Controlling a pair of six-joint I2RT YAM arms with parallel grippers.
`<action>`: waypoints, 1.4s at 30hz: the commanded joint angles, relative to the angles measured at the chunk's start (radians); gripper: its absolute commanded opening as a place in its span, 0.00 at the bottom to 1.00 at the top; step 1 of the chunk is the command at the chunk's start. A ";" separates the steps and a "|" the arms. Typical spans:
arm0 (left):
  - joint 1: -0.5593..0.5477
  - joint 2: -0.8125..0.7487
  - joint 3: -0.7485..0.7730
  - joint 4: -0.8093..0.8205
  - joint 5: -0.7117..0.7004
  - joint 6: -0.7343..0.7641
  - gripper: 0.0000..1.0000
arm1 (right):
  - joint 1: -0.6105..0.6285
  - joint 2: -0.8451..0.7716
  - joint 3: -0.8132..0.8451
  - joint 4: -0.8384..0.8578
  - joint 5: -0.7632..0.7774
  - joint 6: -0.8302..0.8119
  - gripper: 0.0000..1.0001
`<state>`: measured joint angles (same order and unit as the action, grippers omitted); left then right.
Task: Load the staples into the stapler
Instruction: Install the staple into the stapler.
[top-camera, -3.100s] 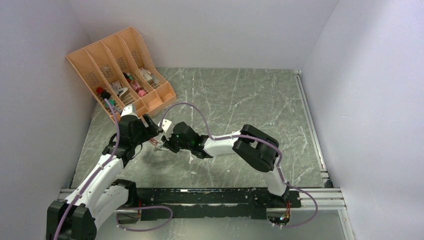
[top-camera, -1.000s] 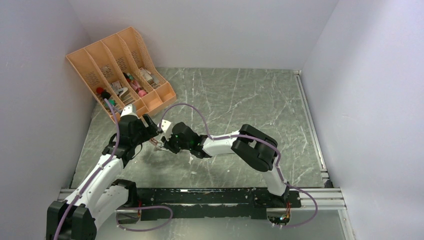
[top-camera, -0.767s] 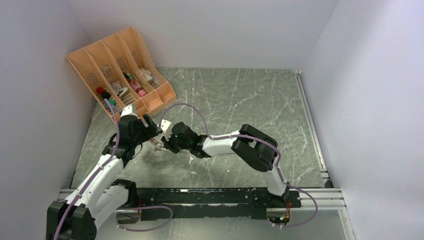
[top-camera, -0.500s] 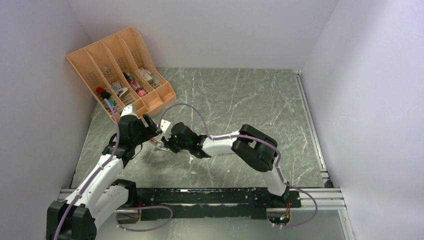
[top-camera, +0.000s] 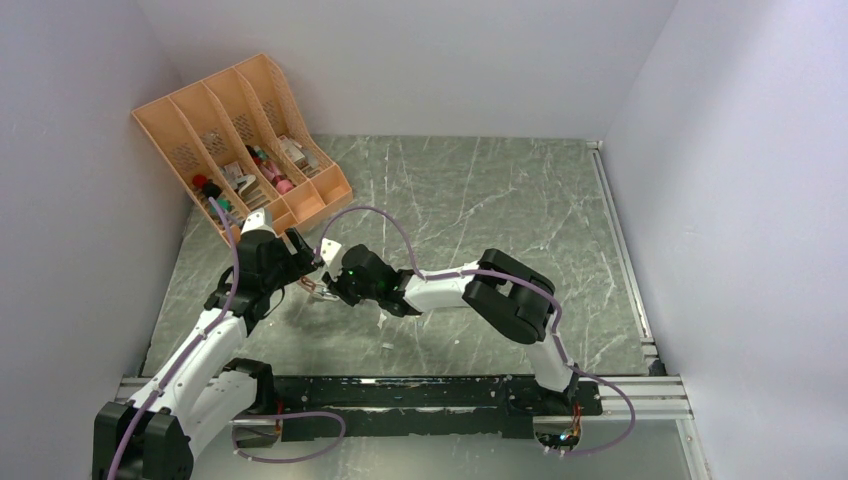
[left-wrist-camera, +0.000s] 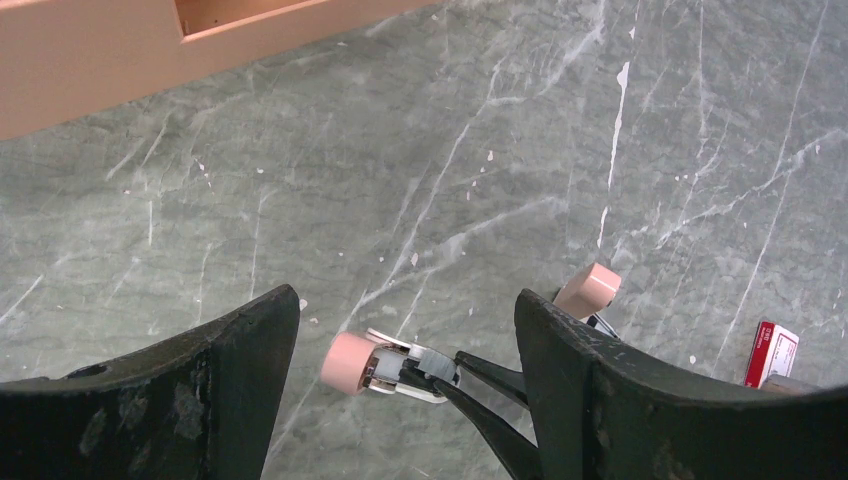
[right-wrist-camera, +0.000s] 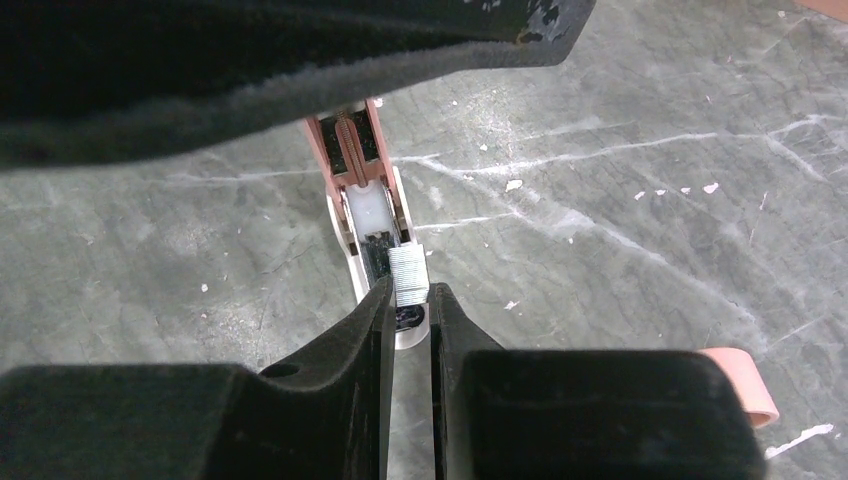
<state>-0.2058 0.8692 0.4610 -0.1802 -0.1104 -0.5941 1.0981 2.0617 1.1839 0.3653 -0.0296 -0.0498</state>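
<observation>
A short strip of staples (right-wrist-camera: 407, 277) is pinched between the nearly closed jaws of the right gripper (right-wrist-camera: 408, 300), just over the open channel of the pink stapler (right-wrist-camera: 358, 145). The left gripper (left-wrist-camera: 407, 305) is spread wide, with the stapler seen between its fingers. A red-and-white box (left-wrist-camera: 772, 352) lies near on the grey marbled table (top-camera: 480, 200). An orange organizer (top-camera: 240, 140) is set at the far left, and pale walls (top-camera: 420, 60) enclose the table.

The left arm (top-camera: 200, 340) is extended forward from its base at the near left. The left gripper (left-wrist-camera: 407, 300) is held with its jaws set wide apart, and nothing is clamped between its fingers (left-wrist-camera: 230, 390). The right arm (top-camera: 510, 295) is folded at the elbow and reached across to the left, so that the right gripper (right-wrist-camera: 410, 292) is placed just beside the left one, with its jaws drawn nearly together and a strip of staples (right-wrist-camera: 408, 277) pinched at their tips.
</observation>
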 joint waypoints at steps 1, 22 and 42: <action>0.011 -0.009 -0.004 0.022 0.011 0.010 0.83 | 0.002 -0.012 -0.007 0.030 -0.008 -0.014 0.17; 0.011 -0.010 -0.004 0.020 0.010 0.009 0.83 | 0.002 -0.048 -0.044 0.103 -0.065 0.005 0.18; 0.011 -0.012 -0.006 0.020 0.011 0.008 0.83 | 0.003 0.001 0.000 0.030 -0.041 0.013 0.17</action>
<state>-0.2054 0.8696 0.4610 -0.1802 -0.1104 -0.5915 1.0981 2.0434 1.1561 0.3992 -0.0742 -0.0448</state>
